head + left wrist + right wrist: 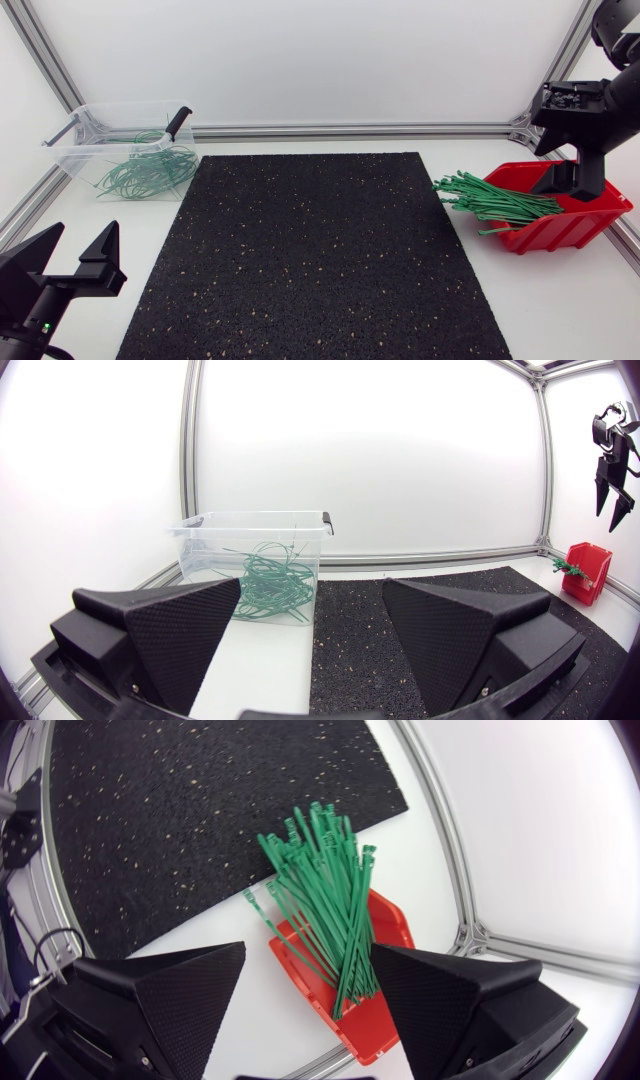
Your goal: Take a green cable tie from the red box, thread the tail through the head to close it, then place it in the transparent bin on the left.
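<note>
Green ties point(322, 898) in red box point(392, 928)

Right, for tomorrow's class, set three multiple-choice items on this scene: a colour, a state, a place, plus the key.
1. The cable ties in the transparent bin are: A) red B) white C) green.
2. The left gripper is: A) shut on a tie B) open, holding nothing C) shut on the bin's rim.
3. The right gripper hangs above: A) the red box B) the bin C) the left gripper.
Key: 1 C, the loops there are green; 2 B, its fingers stand apart with nothing between; 3 A, its wrist view looks down onto the box.
</note>
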